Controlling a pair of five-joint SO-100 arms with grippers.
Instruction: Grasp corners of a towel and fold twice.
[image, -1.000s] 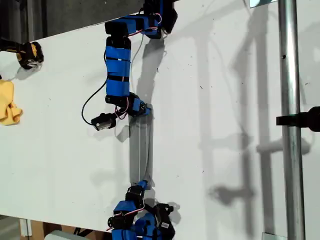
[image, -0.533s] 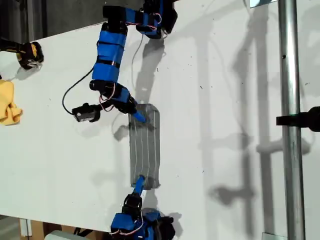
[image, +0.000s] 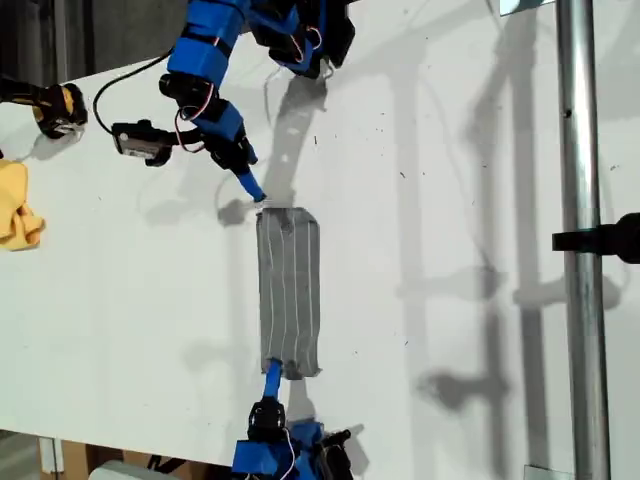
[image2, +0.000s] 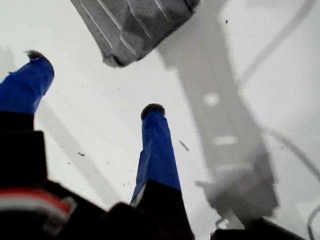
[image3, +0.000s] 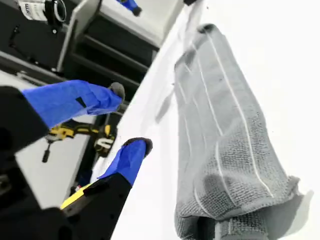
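The grey striped towel (image: 288, 290) lies on the white table as a long narrow folded strip. My first gripper (image: 250, 190) hovers open just off the strip's far end, toward the exterior view's upper left. In the first wrist view its blue fingers (image2: 152, 145) stand wide apart around bare table, with the towel's end (image2: 135, 25) beyond them. My second gripper (image: 272, 375) sits open at the strip's near end, by the table's lower edge in the exterior view. In the second wrist view the towel (image3: 225, 150) lies beside its fingers (image3: 127, 157), not between them.
A small yellow cloth (image: 15, 205) and a yellow-and-black tool (image: 55, 105) sit at the exterior view's left edge. A metal pole (image: 580, 250) with a black clamp (image: 610, 238) runs down the exterior view's right side. Arm shadows cross the table.
Both grippers have left the towel. The first arm swung up and toward the exterior view's upper left; the second rose a little. The towel now lies flat as a wider strip.
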